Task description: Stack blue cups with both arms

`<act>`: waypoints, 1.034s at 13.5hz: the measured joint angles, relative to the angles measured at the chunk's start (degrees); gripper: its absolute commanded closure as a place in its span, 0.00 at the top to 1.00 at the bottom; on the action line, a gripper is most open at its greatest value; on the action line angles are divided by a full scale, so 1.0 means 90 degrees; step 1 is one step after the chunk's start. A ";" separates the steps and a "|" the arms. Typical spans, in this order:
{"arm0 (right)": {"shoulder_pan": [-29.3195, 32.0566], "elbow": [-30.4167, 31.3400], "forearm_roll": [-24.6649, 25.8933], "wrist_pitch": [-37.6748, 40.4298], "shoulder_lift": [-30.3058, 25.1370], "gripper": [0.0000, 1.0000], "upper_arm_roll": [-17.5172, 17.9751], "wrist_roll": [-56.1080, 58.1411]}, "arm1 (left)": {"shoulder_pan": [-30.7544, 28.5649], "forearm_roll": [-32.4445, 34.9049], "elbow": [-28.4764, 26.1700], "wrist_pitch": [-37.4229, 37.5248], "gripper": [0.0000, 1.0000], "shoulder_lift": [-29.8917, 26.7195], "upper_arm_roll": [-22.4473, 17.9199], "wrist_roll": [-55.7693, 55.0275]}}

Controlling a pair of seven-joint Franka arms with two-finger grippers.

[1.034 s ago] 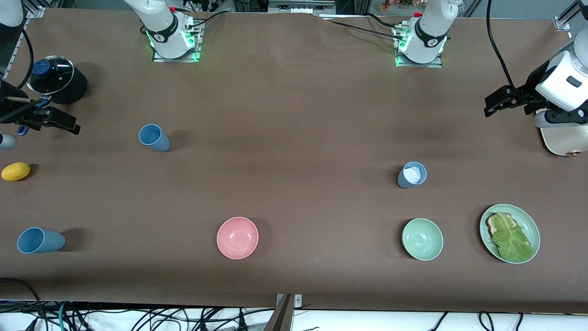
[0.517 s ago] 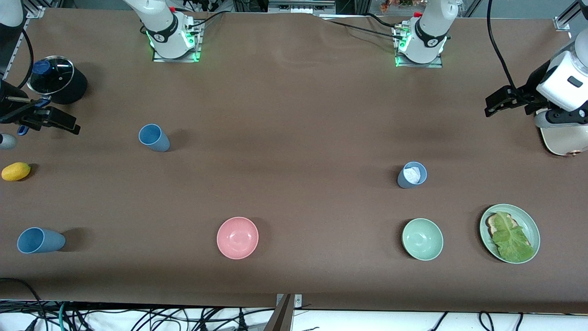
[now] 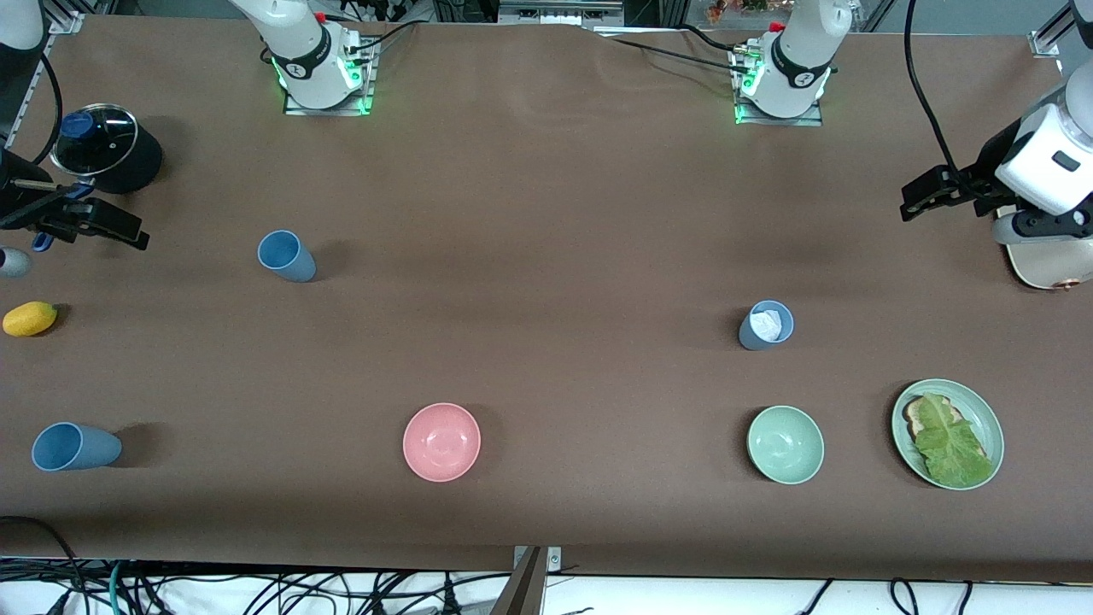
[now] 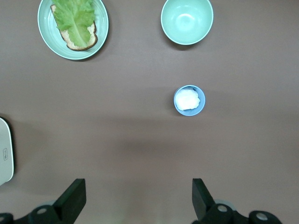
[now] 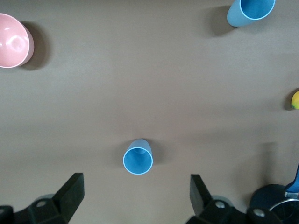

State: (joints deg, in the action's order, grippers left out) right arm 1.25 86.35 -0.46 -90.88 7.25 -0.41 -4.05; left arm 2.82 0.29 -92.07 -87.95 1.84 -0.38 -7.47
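Note:
Three blue cups stand apart on the brown table. An empty cup point(image 3: 287, 256) stands nearer the camera than the right arm's base; the right wrist view shows this cup point(image 5: 138, 158) from above. A second cup point(image 3: 75, 447) stands by the camera-side edge at the right arm's end. The greyer cup point(image 3: 766, 325), with something white inside, stands toward the left arm's end. My right gripper point(image 5: 136, 182) hangs high over the table, open and empty. My left gripper point(image 4: 138, 184) also hangs high, open and empty, with the greyer cup point(image 4: 189, 100) below.
A pink bowl point(image 3: 441, 442), a green bowl point(image 3: 785, 444) and a green plate point(image 3: 984, 410) with lettuce on bread lie near the camera-side edge. A black pot with a glass lid point(image 3: 107, 158) and a yellow fruit point(image 3: 30, 318) sit at the right arm's end. A white appliance point(image 3: 1046, 266) sits at the left arm's end.
The left arm's wrist has shifted slightly at the edge of the front view. The right arm, the cups and the bowls have not moved.

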 measured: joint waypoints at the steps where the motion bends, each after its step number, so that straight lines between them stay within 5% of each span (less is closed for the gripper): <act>1: 0.0000 0.0000 0.0000 0.0000 0.0000 1.00 0.0000 0.0000 | -0.0011 -0.0003 0.0000 -0.0050 1.00 0.0089 -0.0011 0.0058; 10: 0.0000 0.0002 0.0000 -0.0006 0.0002 1.00 -0.0002 0.0000 | -0.0045 -0.0023 -0.0102 -0.1302 1.00 0.1711 0.0072 0.0409; 14: 0.0000 0.0002 0.0000 -0.0007 0.0005 1.00 -0.0002 0.0000 | -0.0033 -0.0199 -0.0619 -0.2146 1.00 0.2184 0.0163 0.0964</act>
State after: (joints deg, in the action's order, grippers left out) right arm 1.26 86.37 -0.46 -90.94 7.30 -0.43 -4.05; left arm 2.52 -1.50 -97.64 -107.27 21.50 1.09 1.20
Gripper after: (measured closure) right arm 0.000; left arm 0.000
